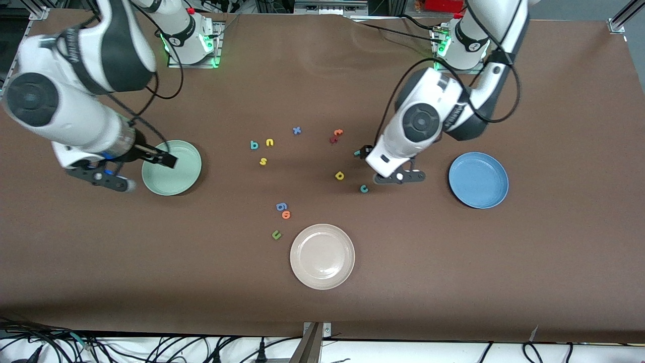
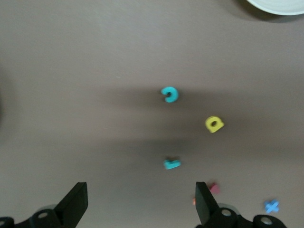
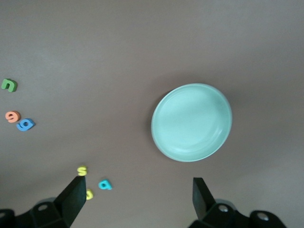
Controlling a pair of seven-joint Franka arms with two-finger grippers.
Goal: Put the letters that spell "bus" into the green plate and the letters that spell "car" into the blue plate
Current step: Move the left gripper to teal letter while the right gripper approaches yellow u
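1. Both arms are fat, round and white, with big black bands and round black joint caps.
2. Thin black cables loop along them.
3. Green lights glow at their bases, with small red buttons.

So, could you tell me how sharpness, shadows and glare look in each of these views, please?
Front view: crisp, with soft arm shadows on the table and a faint sheen on the white plate. Left wrist view: slightly soft, the teal c and yellow a fuzzy-edged, a broad shadow band across the middle. Right wrist view: the green plate fairly clear, evenly lit.
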